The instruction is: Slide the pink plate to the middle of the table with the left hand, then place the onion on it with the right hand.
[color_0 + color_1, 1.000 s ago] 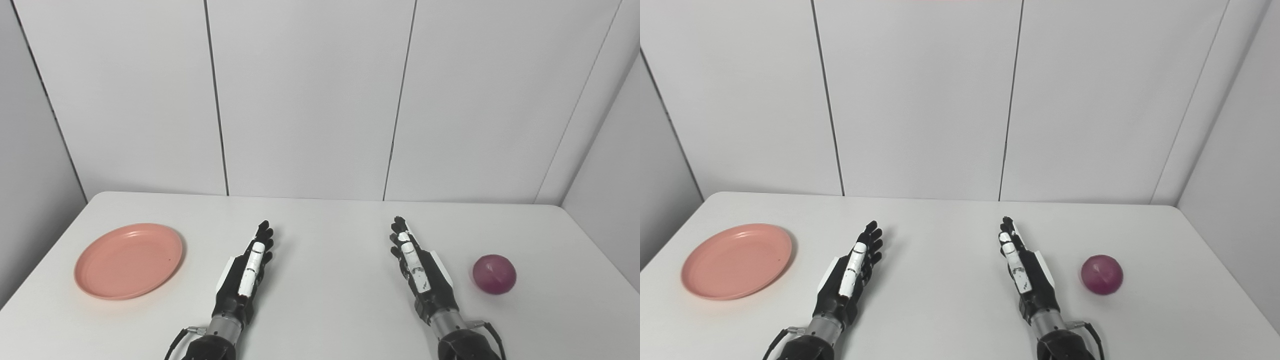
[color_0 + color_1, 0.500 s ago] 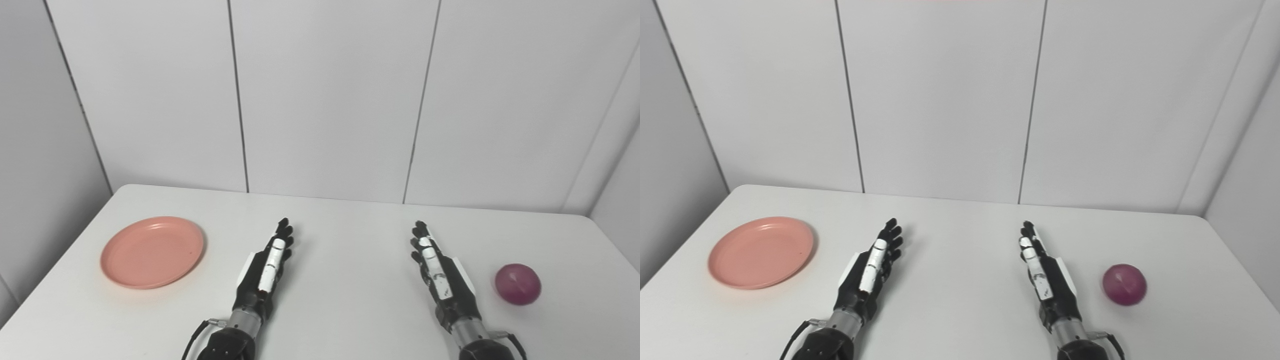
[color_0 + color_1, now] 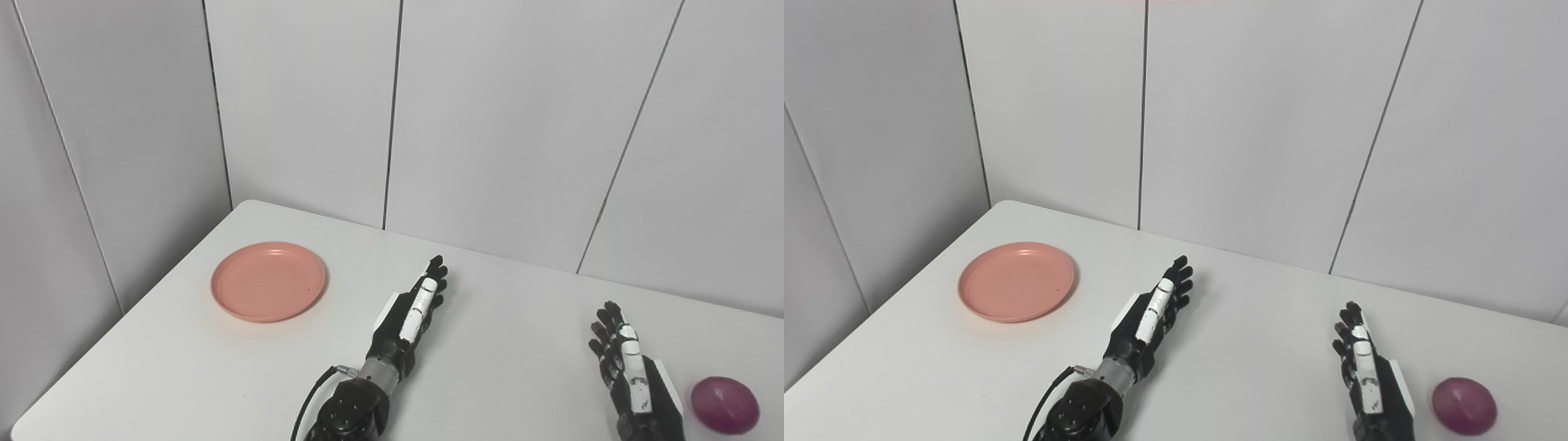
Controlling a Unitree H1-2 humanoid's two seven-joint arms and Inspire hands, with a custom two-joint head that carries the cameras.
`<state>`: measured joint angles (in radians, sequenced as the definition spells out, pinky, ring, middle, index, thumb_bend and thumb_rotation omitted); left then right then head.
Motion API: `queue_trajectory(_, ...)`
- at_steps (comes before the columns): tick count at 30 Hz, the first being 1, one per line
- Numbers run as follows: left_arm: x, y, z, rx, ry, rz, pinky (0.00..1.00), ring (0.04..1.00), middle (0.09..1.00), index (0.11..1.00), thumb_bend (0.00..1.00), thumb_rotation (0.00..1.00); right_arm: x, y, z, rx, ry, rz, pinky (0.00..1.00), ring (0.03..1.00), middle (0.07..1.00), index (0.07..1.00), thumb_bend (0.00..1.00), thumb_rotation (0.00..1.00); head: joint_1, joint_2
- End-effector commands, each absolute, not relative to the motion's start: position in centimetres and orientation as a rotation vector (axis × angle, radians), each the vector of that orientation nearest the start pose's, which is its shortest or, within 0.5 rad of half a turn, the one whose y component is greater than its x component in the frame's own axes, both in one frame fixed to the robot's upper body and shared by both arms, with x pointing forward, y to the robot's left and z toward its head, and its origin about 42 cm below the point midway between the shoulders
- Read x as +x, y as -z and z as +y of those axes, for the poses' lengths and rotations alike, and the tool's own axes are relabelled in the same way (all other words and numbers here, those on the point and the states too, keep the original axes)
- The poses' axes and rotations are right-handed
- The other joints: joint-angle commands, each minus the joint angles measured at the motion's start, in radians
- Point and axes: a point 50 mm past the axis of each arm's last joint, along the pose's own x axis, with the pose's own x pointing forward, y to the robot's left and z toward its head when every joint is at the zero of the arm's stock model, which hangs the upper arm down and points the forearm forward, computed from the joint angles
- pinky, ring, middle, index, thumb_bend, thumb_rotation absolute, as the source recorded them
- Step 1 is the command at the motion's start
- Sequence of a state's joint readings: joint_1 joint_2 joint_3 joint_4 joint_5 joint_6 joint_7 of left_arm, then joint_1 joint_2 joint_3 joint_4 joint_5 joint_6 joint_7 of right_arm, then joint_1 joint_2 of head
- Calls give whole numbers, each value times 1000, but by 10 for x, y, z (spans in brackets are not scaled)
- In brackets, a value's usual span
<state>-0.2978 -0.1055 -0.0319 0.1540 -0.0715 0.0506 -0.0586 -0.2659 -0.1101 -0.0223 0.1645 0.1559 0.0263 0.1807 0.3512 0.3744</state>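
Note:
The pink plate (image 3: 268,280) lies flat near the table's left edge, with nothing on it. My left hand (image 3: 410,315) rests to the right of the plate, open with fingers stretched out, a clear gap away from the rim. At the lower right lies the purple onion (image 3: 725,405), on the table. My right hand (image 3: 631,380) is open just left of the onion and does not touch it. In the right eye view the plate (image 3: 1016,281), left hand (image 3: 1151,316), right hand (image 3: 1366,373) and onion (image 3: 1464,405) stand the same way.
The white table (image 3: 520,318) meets grey panelled walls at the back and on the left. Its left edge (image 3: 122,315) runs close to the plate. A black cable (image 3: 309,398) trails from my left wrist.
The camera has turned to the left, so the whole scene has shifted right and tilted. Plate, onion and both hands keep their places on the table.

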Motion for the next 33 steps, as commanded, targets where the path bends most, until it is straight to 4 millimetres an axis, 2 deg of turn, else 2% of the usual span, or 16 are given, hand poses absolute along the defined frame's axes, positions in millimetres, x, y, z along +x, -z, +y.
queue_trajectory(1, 384, -178, 134, -159, 213, -181, 1000, 991, 999, 993, 615, 1000, 376, -156, -226, 41, -221, -148, 1000, 1000, 1000, 1000, 472, 1000, 1, 0)
queue_trajectory(10, 398, -202, 181, -107, 176, -260, 992, 982, 989, 980, 610, 1000, 374, -162, -226, 22, -215, -159, 1000, 1000, 1000, 1000, 412, 1000, 6, -23)
queue_trajectory(18, 409, -229, 233, -26, 99, -308, 999, 987, 987, 974, 611, 1000, 374, -165, -224, 28, -205, -163, 1000, 1000, 1000, 1000, 385, 1000, 17, -39)
queue_trajectory(27, 412, -243, 276, 64, 25, -332, 984, 965, 965, 957, 592, 1000, 372, -167, -224, 28, -204, -151, 1000, 1000, 1000, 1000, 372, 1000, 20, -42)
queue_trajectory(33, 414, -255, 312, 151, -56, -357, 949, 944, 949, 942, 624, 1000, 371, -169, -224, 32, -202, -151, 1000, 1000, 1000, 1000, 357, 1000, 24, -44)
